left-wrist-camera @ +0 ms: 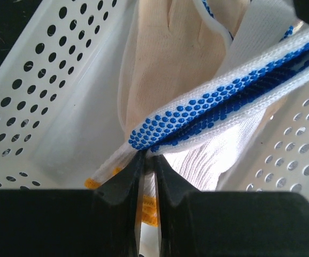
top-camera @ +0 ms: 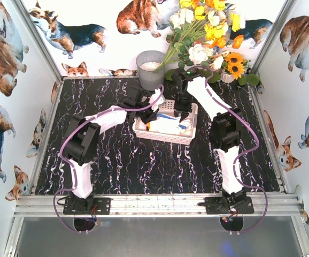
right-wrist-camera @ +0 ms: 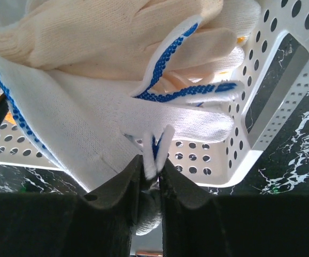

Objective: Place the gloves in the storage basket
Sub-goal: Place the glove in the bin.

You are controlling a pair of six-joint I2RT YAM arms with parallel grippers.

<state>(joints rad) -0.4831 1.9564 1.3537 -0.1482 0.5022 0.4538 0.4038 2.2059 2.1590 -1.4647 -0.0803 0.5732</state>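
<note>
"So, where do the gloves [top-camera: 168, 124] stand?" (K.)

"Entry: every one I can see is in or over the storage basket [top-camera: 162, 140], mid-table. A plain cream glove [left-wrist-camera: 176, 53] lies inside. A blue-dotted glove [left-wrist-camera: 213, 101] hangs above it, held. My left gripper [left-wrist-camera: 148, 160] is pinched together on its white edge near the orange cuff. My right gripper [right-wrist-camera: 153, 160] is clamped on a fold of white knit, with a dotted finger just above. I judge both hold the same glove, stretched between them, but I cannot confirm it." (me)

"Step in hand?" (K.)

"Release into the basket. Note to self: in the right wrist view the pinch point looks close to the rim, with the black marbled table [right-wrist-camera: 304, 139] showing below. I'd bring the right arm inward over the middle before letting go. Then lower both arms until the glove slackens onto the pile, and open one gripper at a time. Knit tends to cling to jaws, so lift straight up, slowly, and watch for trailing fabric." (me)

"Risk?" (K.)

"The glove draped over the rim, or dragged back out on withdrawal. Also, the arms sit close together over the basket, so keep them from touching." (me)
</note>
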